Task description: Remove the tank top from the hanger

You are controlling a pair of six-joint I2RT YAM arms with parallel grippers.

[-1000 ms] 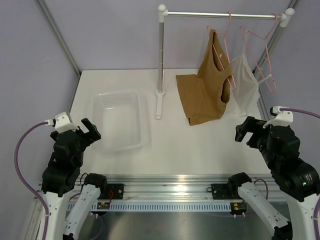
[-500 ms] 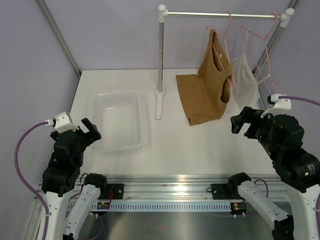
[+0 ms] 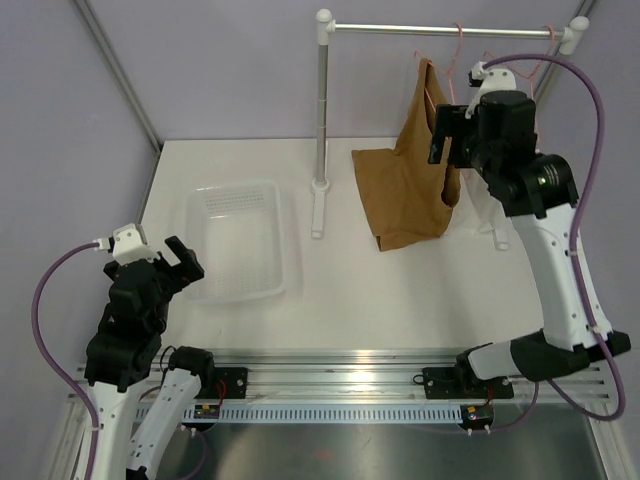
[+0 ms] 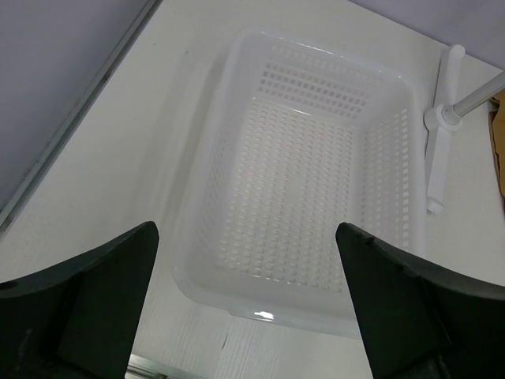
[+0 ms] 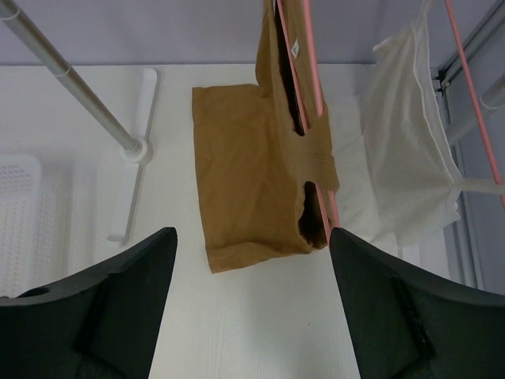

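Note:
The tan-brown tank top [image 3: 405, 185] hangs on the pink wire hanger [image 3: 458, 42] from the rail, its lower half draped onto the table. In the right wrist view the tank top [image 5: 252, 174] hangs straight ahead, with the pink hanger [image 5: 297, 67] running through its armhole. My right gripper [image 3: 442, 132] is open and empty, raised high beside the top's strap, not touching it; it also shows in the right wrist view [image 5: 252, 237]. My left gripper [image 3: 180, 262] is open and empty, low at the near left; it also shows in the left wrist view [image 4: 246, 233].
A white perforated basket [image 3: 200, 195] lies at the left, just ahead of my left gripper [image 4: 237, 55]. The rack's upright pole [image 3: 322, 110] and rail [image 3: 400, 29] stand at the back. A white sheer garment [image 5: 410, 158] hangs on a second pink hanger [image 5: 473, 87], right of the tank top.
My right arm has risen from the near right and swung up and back to the tank top by the rail. The left arm has not moved.

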